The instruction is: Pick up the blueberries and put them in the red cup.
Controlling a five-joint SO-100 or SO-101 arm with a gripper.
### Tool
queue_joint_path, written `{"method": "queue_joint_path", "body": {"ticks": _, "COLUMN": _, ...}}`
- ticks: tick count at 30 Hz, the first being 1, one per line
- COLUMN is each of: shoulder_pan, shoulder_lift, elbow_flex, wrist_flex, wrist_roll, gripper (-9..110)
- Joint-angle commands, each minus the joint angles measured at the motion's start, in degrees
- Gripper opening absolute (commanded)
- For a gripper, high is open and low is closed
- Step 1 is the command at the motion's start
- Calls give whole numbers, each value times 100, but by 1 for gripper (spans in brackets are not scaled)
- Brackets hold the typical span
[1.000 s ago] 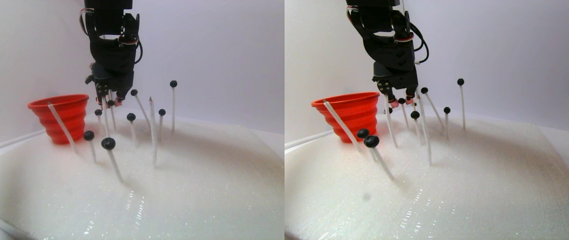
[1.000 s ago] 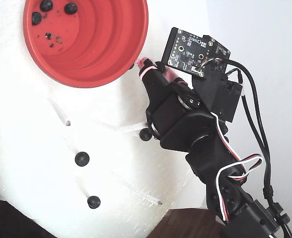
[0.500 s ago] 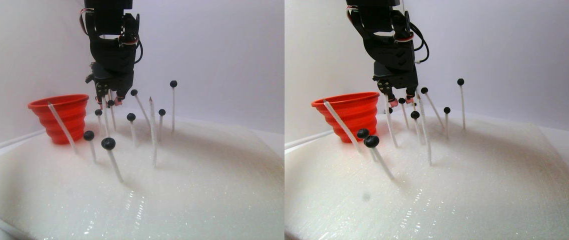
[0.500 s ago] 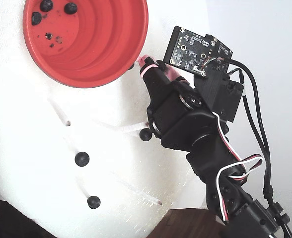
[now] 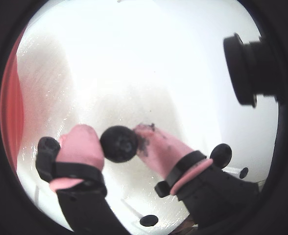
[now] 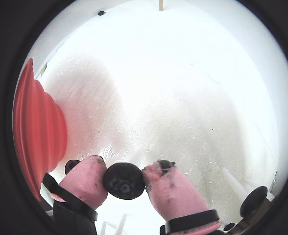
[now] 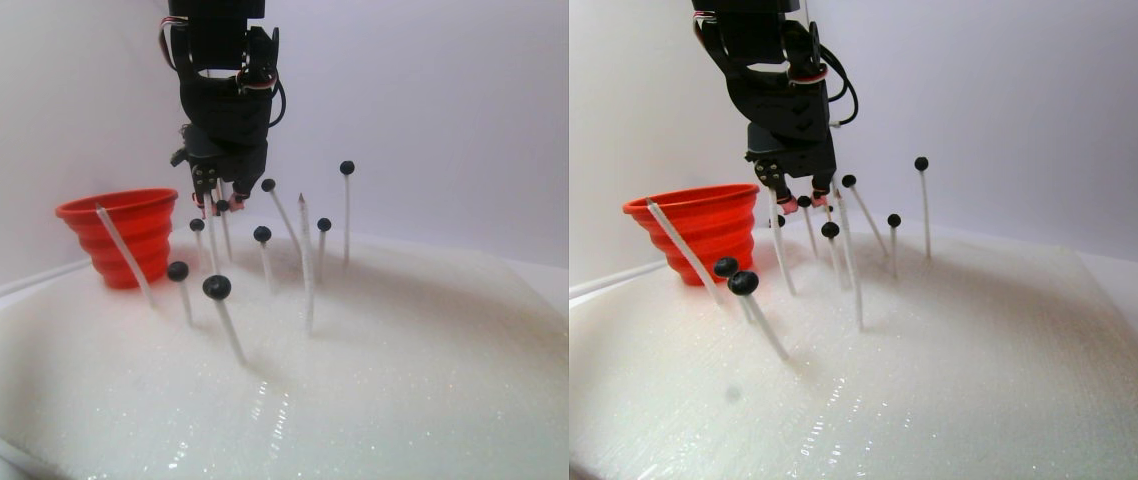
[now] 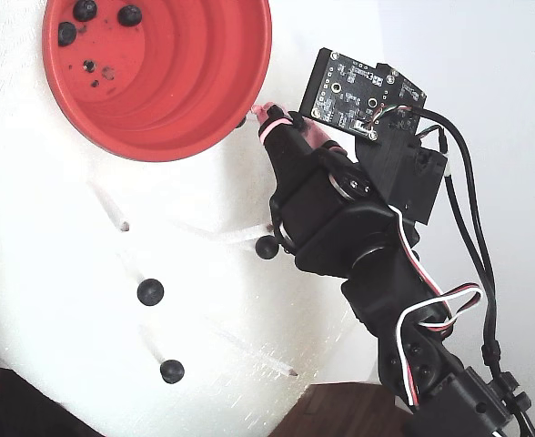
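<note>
In both wrist views my gripper [image 5: 118, 141] [image 6: 125, 177] is shut on one blueberry [image 5: 119, 144] [image 6: 124, 182], pinched between the pink, stained fingertips [image 5: 80, 144]. The red cup [image 5: 9, 112] [image 6: 36, 132] shows at the left edge of both. In the fixed view the gripper [image 8: 267, 114] sits just outside the rim of the red cup [image 8: 208, 82], to its right. Three blueberries [image 8: 85, 10] lie in the cup's base. In the stereo pair view the gripper [image 7: 219, 200] hangs right of the red cup [image 7: 124, 235], among several blueberries [image 7: 217, 287] on thin white sticks.
White sticks stand tilted in the white foam board [image 7: 379, 380]; some are bare, such as one leaning in front of the cup [image 7: 124, 255]. Stick-mounted berries [image 8: 150, 291] [image 8: 171, 370] [image 8: 267, 247] stand below the gripper in the fixed view. The board's edge and a dark surface [image 8: 340, 410] lie at the bottom.
The wrist has turned very slightly beside the cup's rim. The gripper has stayed shut on the berry.
</note>
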Motion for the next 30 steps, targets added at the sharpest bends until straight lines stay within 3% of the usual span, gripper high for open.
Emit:
{"method": "queue_joint_path", "body": {"ticks": 1, "shoulder_pan": -149, "shoulder_lift": 562, "elbow_flex": -123, "wrist_flex": -132, "wrist_roll": -18, "gripper": 13}}
{"method": "queue_joint_path", "body": {"ticks": 30, "shoulder_pan": -229, "shoulder_lift": 1345, "elbow_flex": 422, "wrist_flex": -9, "wrist_roll": -123, "gripper": 12}}
